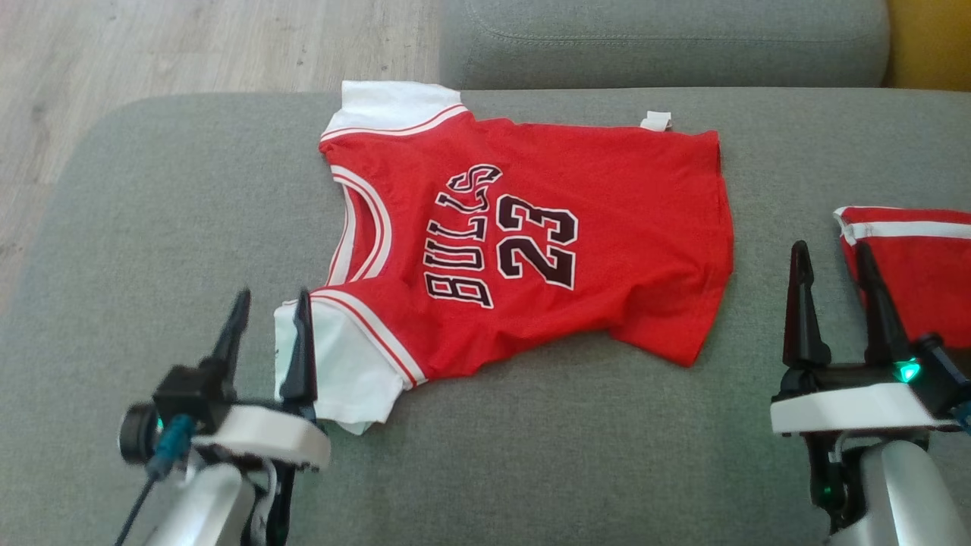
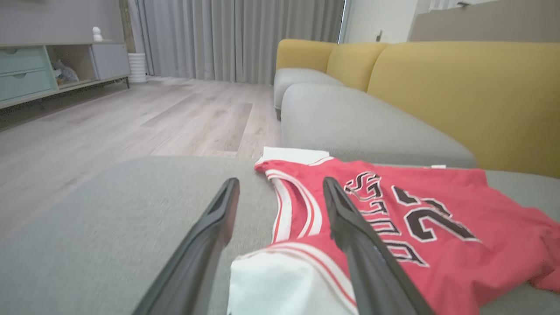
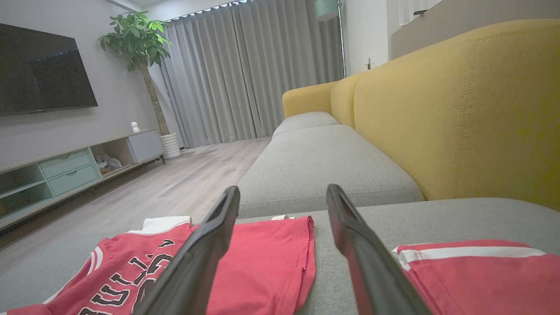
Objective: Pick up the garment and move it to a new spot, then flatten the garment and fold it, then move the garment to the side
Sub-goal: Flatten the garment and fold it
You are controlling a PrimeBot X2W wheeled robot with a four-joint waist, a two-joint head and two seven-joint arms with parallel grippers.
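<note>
Red and white, the shirt (image 1: 531, 250) is lying spread out on the grey couch seat (image 1: 531, 455), with its black letters and number facing up. The left pincer (image 1: 273, 293) is standing wide open and is holding nothing. The shirt's near white sleeve (image 1: 349, 371) is lying under and between its two fingers. The rest of the shirt is stretching away ahead of it and off to its right. I cannot tell if a finger is touching the sleeve. The right pincer (image 1: 832, 246) is also gaping open and empty. The shirt's bottom edge is sitting off to its left, apart from it. Another red and white cloth (image 1: 918, 258) is lying just beside its right finger.
</note>
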